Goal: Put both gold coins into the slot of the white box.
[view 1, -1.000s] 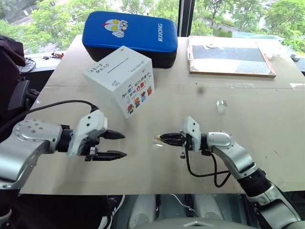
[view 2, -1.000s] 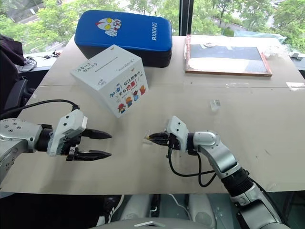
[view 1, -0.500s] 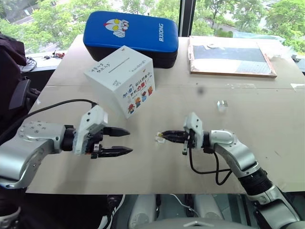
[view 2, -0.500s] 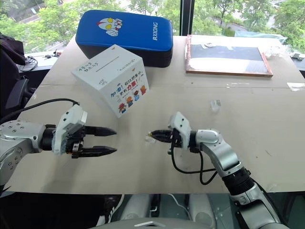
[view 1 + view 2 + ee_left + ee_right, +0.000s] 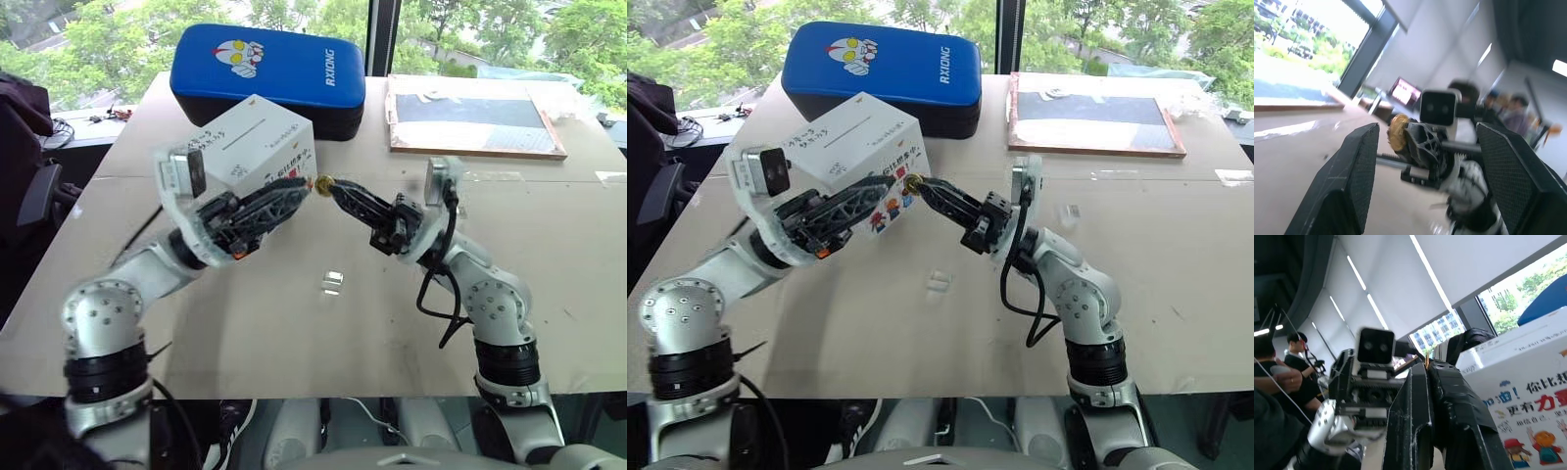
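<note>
Pinching one gold coin (image 5: 321, 182), right end effector (image 5: 335, 189) is raised toward spread-fingered left end effector (image 5: 284, 197) beside white box (image 5: 257, 147), likely for handover.

beige table (image 5: 549, 255) bears white box (image 5: 257, 137), blue case (image 5: 269, 64), framed board (image 5: 475, 116), clear holder (image 5: 332, 282).

The left gripper (image 5: 294, 193) and its arm cover the lower front of the white box (image 5: 257, 137), hiding most of its cartoon figures. In the right wrist view the gold coin (image 5: 1426, 357) shows just as a thin edge above the pressed-together fingers. People (image 5: 1511, 115) beyond the right gripper are blurred in the left wrist view. The second coin cannot be made out; the small clear holder (image 5: 332, 282) below both grippers is too small to read.
</note>
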{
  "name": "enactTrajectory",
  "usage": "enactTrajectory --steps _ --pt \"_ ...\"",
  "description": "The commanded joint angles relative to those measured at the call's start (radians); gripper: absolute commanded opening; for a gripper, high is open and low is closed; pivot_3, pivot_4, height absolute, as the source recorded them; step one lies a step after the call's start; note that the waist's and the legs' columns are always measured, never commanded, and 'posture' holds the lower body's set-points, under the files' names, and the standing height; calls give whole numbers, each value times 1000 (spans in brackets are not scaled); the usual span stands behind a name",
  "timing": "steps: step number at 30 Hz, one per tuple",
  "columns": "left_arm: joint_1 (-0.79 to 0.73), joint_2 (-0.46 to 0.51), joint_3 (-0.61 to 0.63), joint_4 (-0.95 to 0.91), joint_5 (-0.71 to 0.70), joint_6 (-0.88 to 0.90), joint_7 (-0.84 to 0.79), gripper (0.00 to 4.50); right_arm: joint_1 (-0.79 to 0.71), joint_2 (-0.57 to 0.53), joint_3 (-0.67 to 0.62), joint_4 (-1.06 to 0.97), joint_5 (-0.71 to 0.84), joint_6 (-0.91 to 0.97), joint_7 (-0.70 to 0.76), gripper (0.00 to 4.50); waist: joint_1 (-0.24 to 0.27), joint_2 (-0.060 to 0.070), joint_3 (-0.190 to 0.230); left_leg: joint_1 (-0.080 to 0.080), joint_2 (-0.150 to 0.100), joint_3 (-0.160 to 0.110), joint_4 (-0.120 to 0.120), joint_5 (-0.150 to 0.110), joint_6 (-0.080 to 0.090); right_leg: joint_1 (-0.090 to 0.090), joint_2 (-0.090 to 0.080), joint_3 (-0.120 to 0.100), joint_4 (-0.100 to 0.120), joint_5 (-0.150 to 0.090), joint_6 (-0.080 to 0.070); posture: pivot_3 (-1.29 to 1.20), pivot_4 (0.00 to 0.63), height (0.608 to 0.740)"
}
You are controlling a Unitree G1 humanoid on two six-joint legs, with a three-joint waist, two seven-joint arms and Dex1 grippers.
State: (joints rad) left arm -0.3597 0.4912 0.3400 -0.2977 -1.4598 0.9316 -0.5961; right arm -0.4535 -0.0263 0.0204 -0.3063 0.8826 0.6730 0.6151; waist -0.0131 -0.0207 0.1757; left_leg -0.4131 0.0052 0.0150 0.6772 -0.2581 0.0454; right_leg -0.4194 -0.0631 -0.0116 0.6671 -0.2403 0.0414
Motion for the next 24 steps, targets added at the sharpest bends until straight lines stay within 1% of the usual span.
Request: enactTrajectory --steps 1,3,6,9,10,11,12,15,24 --pt "-19 -65 2 -21 -105 -48 115 3211 -21 16 -11 -57 54 1 -34 40 0 0 0 0 0 0 0 0 0 0 0 0 0 0 0 0 150 740" --pt "-25 -98 -4 -14 -118 -67 144 3211 -24 16 -11 -58 69 -1 -43 40 0 0 0 0 0 0 0 0 0 0 1 0 0 0 0 0 150 740" --pt "-24 -119 -17 -14 -126 -76 159 3211 -26 13 -10 -56 80 -4 -50 40 -1 0 0 0 -1 1 0 0 0 0 4 0 1 0 0 0 150 740" --pt "-7 -122 -32 -22 -133 -73 153 2405 -32 9 -9 -57 89 -6 -56 0 0 0 0 1 -1 1 0 0 0 0 5 0 1 0 0 0 150 740" --pt "-2 -118 -37 -24 -133 -70 149 1830 -34 9 -10 -59 94 -6 -59 0 -1 0 0 1 -1 1 0 0 0 0 6 0 1 0 0 0 150 740" --pt "5 -113 -41 -24 -142 -63 147 1384 -37 10 -11 -61 100 -6 -63 0 -1 0 0 1 -1 1 0 0 0 0 6 0 1 0 0 0 150 740" --pt "12 -108 -46 -25 -144 -57 143 1161 -38 11 -12 -63 104 -5 -65 0 -1 0 0 1 -1 2 0 0 0 0 7 0 1 0 0 0 150 740" --pt "19 -107 -56 -23 -143 -54 130 16 -43 12 -11 -65 115 -4 -69 0 -1 0 0 1 0 1 0 0 0 0 7 0 1 0 0 0 150 740" --pt "16 -98 -71 -7 -116 -64 97 16 -55 2 -2 -71 141 3 -74 0 0 0 0 1 0 2 0 0 0 0 7 0 1 0 0 0 150 740"
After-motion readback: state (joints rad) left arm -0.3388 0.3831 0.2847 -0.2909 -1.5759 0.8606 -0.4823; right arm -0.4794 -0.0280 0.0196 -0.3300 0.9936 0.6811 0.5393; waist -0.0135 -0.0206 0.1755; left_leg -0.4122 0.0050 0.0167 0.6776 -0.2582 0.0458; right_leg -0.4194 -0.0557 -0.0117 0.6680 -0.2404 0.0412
